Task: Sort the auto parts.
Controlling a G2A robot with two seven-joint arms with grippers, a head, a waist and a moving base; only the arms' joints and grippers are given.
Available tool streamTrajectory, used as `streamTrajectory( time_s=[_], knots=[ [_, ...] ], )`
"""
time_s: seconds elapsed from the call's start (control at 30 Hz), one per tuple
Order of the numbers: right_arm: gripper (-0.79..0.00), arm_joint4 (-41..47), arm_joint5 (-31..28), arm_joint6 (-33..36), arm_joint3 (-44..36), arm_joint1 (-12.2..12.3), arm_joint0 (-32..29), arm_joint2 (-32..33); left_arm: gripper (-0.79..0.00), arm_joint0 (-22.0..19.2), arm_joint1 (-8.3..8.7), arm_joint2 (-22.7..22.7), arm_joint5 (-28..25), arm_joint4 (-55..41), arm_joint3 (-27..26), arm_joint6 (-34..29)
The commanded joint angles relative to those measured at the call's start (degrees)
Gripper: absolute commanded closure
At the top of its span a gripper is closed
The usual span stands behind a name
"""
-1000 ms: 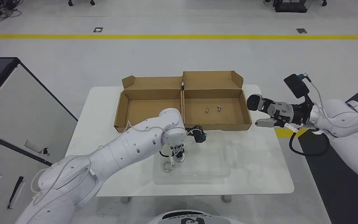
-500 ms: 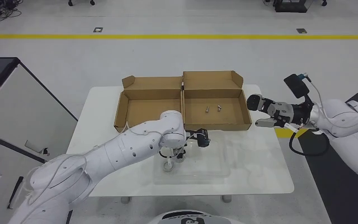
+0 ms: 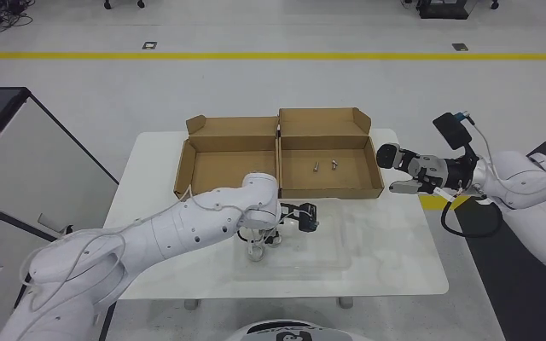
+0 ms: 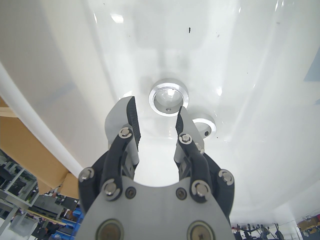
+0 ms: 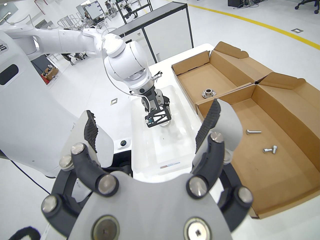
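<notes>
Two silver metal flange rings lie in a clear plastic tray [image 3: 341,251]. My left gripper [image 4: 155,119] hangs open just above them. One ring [image 4: 168,97] lies just beyond its fingertips; the other ring [image 4: 205,124] is partly hidden behind one finger. From above, the left gripper [image 3: 256,245] is at the tray's left end. Another flange [image 5: 208,93] rests in the left cardboard box [image 3: 205,170]. Three bolts [image 3: 325,164] lie in the right box [image 3: 354,175]. My right gripper [image 3: 398,173] is open and holds nothing, hovering beyond the right box's right end.
Both open boxes stand side by side along the table's back, flaps up. The tray [image 5: 150,159] sits in front of them on the white table [image 3: 145,196]. A dark-framed cabinet [image 3: 34,153] stands left of the table.
The left arm has shifted a little, with its gripper staying over the tray's left end. The right arm has not moved.
</notes>
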Motion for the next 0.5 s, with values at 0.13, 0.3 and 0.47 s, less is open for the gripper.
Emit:
streamTrajectory(
  time_s=[0.13, 0.3, 0.47],
  knots=[
    [-0.785, 0.0, 0.0, 0.0, 0.0, 0.0, 0.0, 0.0, -0.348, 0.4, -0.14, 0.0, -0.17, 0.16, 0.85, 0.17],
    [-0.785, 0.0, 0.0, 0.0, 0.0, 0.0, 0.0, 0.0, -0.336, 0.36, -0.72, 0.0, 0.23, 0.24, 1.93, -0.22],
    [-0.785, 0.0, 0.0, 0.0, 0.0, 0.0, 0.0, 0.0, -0.323, 0.54, -1.46, 0.0, 0.0, 0.53, 2.9, 0.01]
  ],
)
